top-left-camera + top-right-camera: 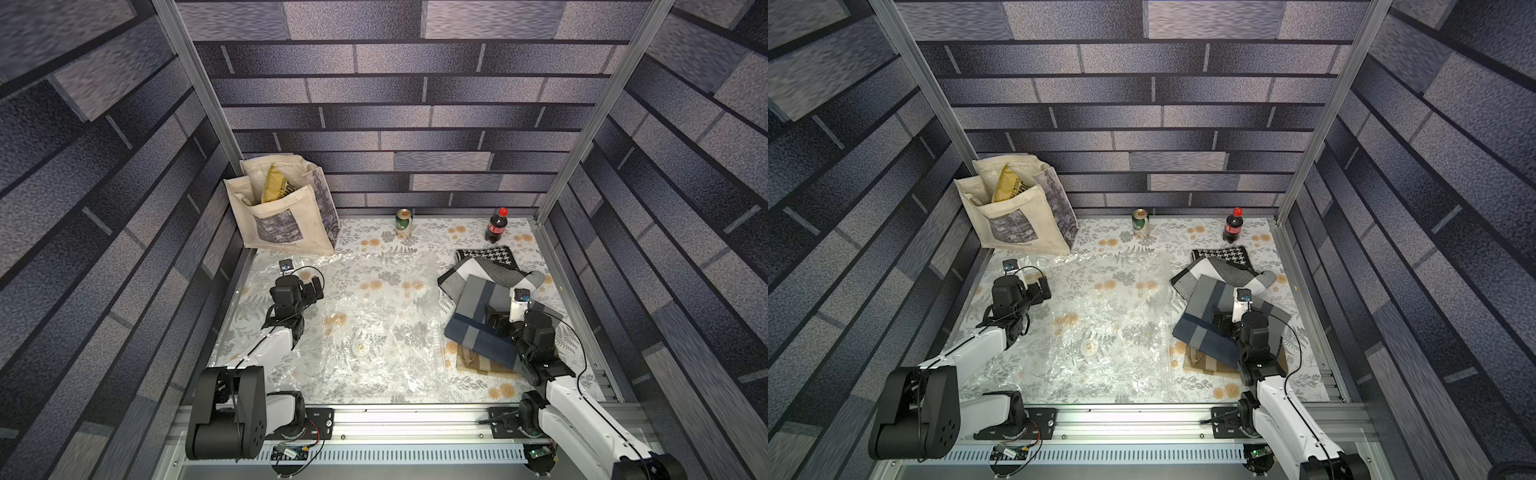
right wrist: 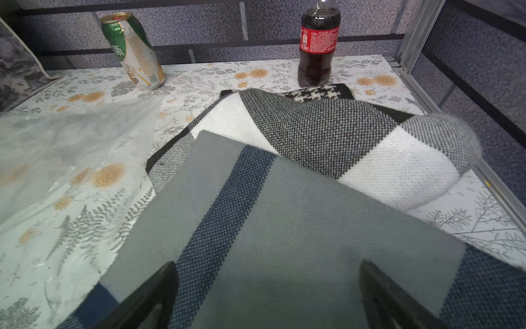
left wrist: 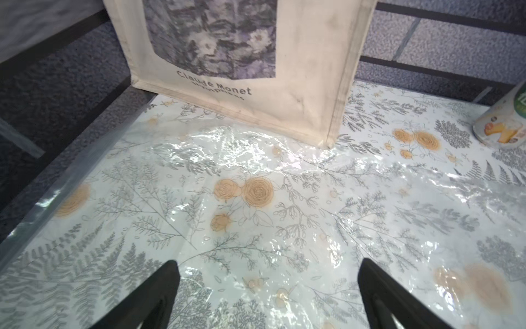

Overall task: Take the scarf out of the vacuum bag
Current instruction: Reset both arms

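Okay, vacuum bag (image 1: 365, 324) lies flat and crinkled in the middle, round valve (image 1: 358, 345) on it, seen whole in both top views; the left wrist view catches a wide glossy stretch reaching the base of the tote bag (image 3: 256, 71), whose print reads Claude Monet. Yellow packet (image 1: 274, 187) inside the tote shows only from above. Grey and navy scarf (image 1: 478, 316) sits outside the bag, just beside its right edge, atop a checked knit scarf (image 2: 327, 136); a tan cloth (image 1: 482, 365) under the pile shows from above, not at the wrist. Left gripper (image 3: 269, 266) released, jaws wide over the bag. Right gripper (image 2: 267, 267) released, jaws spread over the scarf, gripping nothing. Can (image 2: 133, 51) and cola bottle (image 2: 317, 45) stand at the back
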`<state>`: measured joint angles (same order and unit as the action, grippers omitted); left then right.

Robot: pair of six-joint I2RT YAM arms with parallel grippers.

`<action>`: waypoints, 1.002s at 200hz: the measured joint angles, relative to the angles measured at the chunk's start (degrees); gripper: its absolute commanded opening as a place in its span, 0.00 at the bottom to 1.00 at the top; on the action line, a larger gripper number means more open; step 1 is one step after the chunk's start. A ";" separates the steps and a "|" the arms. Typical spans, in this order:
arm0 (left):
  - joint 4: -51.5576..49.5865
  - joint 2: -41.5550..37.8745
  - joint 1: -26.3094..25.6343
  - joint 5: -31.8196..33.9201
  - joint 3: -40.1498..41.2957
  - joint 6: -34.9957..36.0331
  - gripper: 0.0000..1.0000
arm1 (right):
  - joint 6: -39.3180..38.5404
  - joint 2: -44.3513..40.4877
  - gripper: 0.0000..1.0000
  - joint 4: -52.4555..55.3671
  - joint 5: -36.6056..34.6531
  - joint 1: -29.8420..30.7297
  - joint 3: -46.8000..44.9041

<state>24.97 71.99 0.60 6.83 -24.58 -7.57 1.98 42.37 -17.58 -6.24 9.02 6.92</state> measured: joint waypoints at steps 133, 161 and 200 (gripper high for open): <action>30.29 16.33 -1.44 2.75 5.84 6.32 1.00 | -4.61 45.46 1.00 -53.86 -4.72 -2.32 -0.90; 27.56 16.33 0.00 2.16 2.95 5.99 1.00 | -3.89 45.94 1.00 -48.54 -7.67 -2.32 5.70; 24.22 16.33 2.67 0.42 1.51 5.42 1.00 | -2.05 45.59 1.00 -40.46 -11.32 -3.21 13.60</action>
<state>49.19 88.31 3.27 7.25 -23.07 -2.15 -0.08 87.96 -58.04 -17.56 5.80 20.51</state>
